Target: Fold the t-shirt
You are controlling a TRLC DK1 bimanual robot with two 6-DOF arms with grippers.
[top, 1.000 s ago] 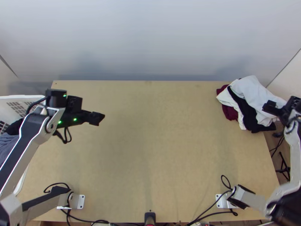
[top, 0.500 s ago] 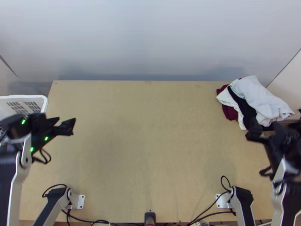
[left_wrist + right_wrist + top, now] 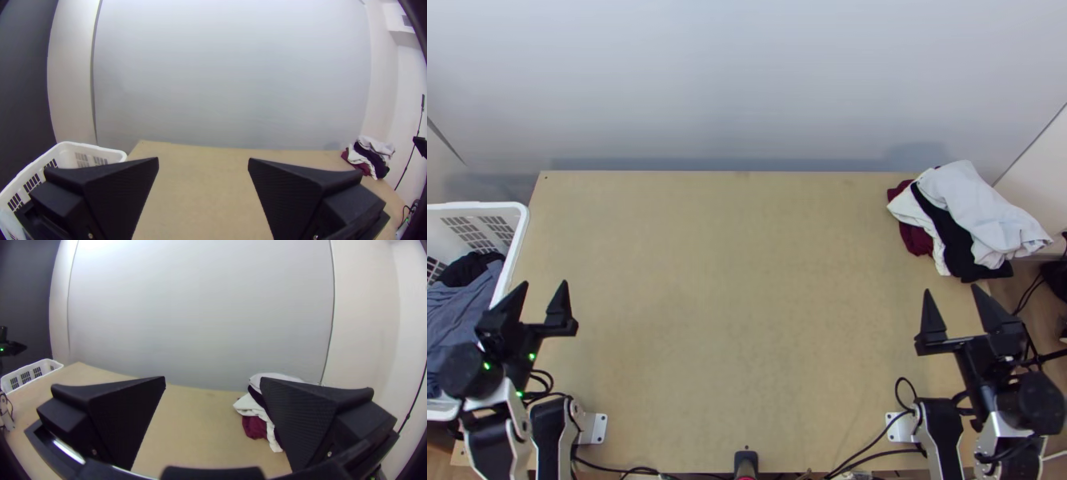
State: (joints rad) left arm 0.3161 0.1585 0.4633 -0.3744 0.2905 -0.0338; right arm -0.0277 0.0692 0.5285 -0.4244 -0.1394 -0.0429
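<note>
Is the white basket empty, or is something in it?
Not empty: blue-grey cloth and black cloth lie inside the basket.

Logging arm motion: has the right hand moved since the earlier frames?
Yes. In the top view, the right hand overlapped the clothes pile; now it's below it, nearer the table's near edge.

Light wooden table [image 3: 747,320], white slotted basket [image 3: 521,234], pale wall [image 3: 747,80]
</note>
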